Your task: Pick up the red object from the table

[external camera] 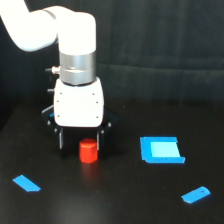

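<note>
Gripper stands low over the table, fingers spread wide. Red object sits between them, just below; contact cannot be told.

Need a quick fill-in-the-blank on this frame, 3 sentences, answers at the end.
1. The block between the pincer fingers is coloured ____.
2. Apart from the red object, the table holds ____ blue pieces.
3. The largest blue piece lies to the exterior view's ____ of the red object.

Answers: red; three; right
</note>
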Available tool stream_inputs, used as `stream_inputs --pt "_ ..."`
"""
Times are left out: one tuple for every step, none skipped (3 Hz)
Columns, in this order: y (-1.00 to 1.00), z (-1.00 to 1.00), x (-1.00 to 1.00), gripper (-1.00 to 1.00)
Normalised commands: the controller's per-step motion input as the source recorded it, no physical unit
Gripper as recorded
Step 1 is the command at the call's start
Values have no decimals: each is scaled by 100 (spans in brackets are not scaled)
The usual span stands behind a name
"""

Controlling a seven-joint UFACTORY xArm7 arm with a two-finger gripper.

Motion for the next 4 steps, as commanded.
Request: stream_inputs --pt "10 -36 11 -100" --pt "5 -22 17 -95" --pt "7 -7 13 -100" --pt "-11 1 16 -100"
